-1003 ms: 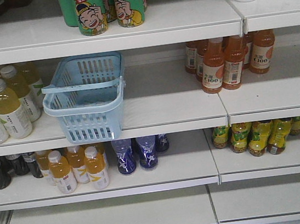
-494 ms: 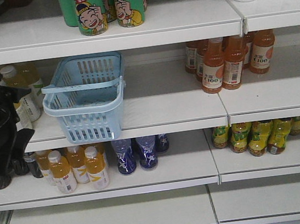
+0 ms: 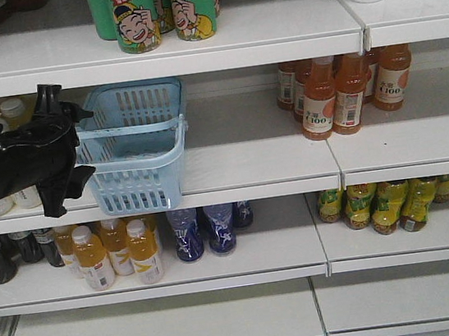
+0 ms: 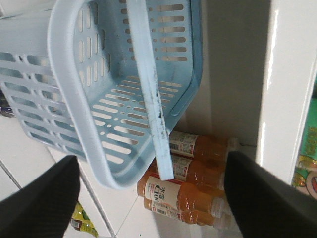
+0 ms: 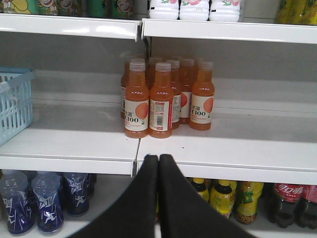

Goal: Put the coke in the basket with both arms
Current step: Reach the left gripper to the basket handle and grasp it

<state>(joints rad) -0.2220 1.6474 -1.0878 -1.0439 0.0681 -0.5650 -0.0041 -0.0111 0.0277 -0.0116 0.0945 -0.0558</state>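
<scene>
My left gripper [image 3: 87, 142] hung at the left side of the blue basket [image 3: 139, 179], its fingers [image 4: 42, 198] spread wide with nothing between them; from the wrist the basket's rim and folded handle lay straight ahead. My right gripper [image 5: 158, 161] was pressed together and held nothing, pointing at the orange bottles [image 5: 161, 99] on the middle worktop [image 5: 237, 148]. The coke [image 5: 289, 201] was not on that level: it stood one level down, below and to the right of my right gripper, well apart from the basket. The bottles stood upright, so their long axis ran vertical, and I judged the right arm much the nearer of the two — the left was already by the basket. What I could make out of the coke was poor: the red labels and the bottoms showed, but the caps sat tucked under the worktop's lip. I could not tell how many bottles stood behind, nor pick them out from the front view.
</scene>
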